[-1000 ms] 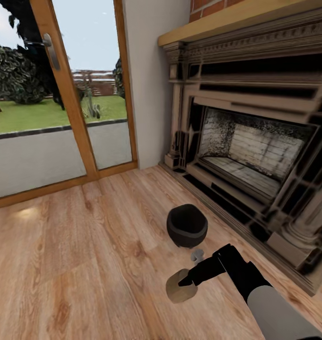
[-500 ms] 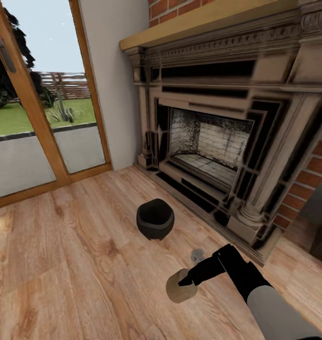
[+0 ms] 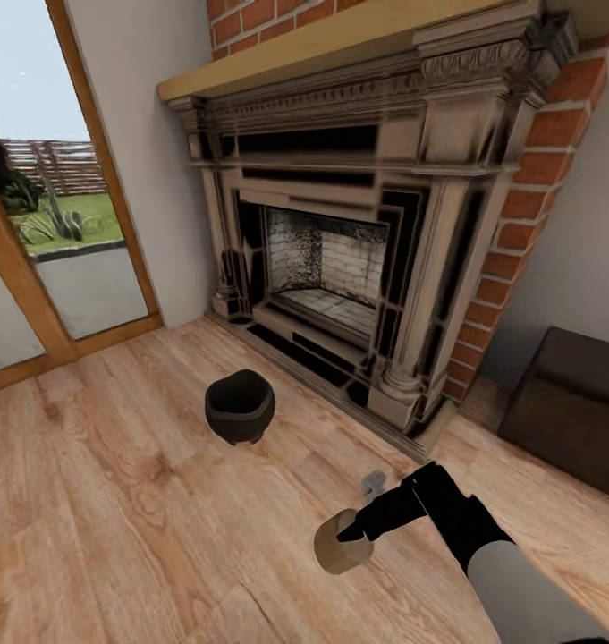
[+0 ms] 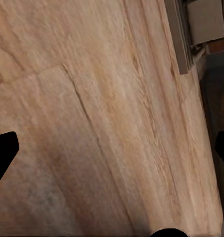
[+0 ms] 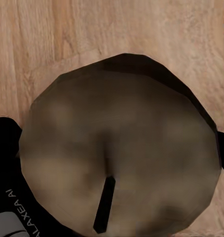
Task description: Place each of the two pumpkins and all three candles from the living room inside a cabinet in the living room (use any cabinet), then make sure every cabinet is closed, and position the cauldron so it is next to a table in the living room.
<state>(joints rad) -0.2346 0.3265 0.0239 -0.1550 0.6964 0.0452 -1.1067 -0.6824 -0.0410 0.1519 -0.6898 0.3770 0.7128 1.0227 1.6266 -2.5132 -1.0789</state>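
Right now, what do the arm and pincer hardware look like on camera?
In the head view the right arm has a light grey forearm shell that changes to a matte black wrist and a slim black right pincer. The right wrist view shows white lettering on a black part of that pincer, cut off by the frame. In the left wrist view the left pincer's fingertips are plain black. No cables are visible.

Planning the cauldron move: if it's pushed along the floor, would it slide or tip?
The cauldron looks round-bellied on small feet, so a high push may tip it. The smooth wooden floor probably lets a low push slide it. Its wide open mouth suggests it's hollow, maybe light.
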